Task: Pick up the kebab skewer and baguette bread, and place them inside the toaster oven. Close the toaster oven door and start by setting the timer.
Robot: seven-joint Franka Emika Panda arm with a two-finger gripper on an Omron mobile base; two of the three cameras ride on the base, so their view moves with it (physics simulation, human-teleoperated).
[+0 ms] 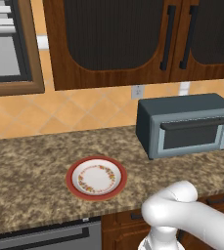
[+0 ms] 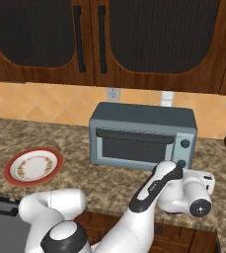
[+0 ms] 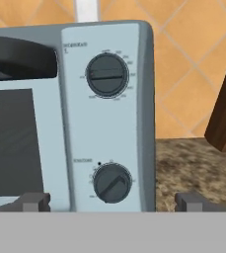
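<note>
Step in hand: judged from the layout, the last part of the task, setting the timer. The toaster oven door [image 2: 135,146] stands shut and upright, its dark bar handle along the top edge.
Toaster oven: the toaster oven [image 2: 143,136] sits on the granite tabletop [image 1: 30,166] against the tiled wall, well to the right of the plate.
Plate: the red-rimmed plate [image 1: 96,177] lies bare; neither skewer nor baguette can be seen on it. The dark door glass does not let me tell what is inside the oven.
Pincer: the pincer [image 3: 113,201] faces the knob panel at the oven's right side; its fingertips [image 3: 34,201] stand wide apart, holding nothing, and straddle the lower knob without touching it.
Knobs: the upper knob [image 3: 107,74] has its grip bar roughly level; the lower knob [image 3: 112,183] has its bar slanted. The printed labels are too small to read, so I cannot say which one is the timer.
Next move calls for: advancing squarely until the fingertips flank the chosen knob's bar, closing on it, then rolling the wrist to turn it.
</note>
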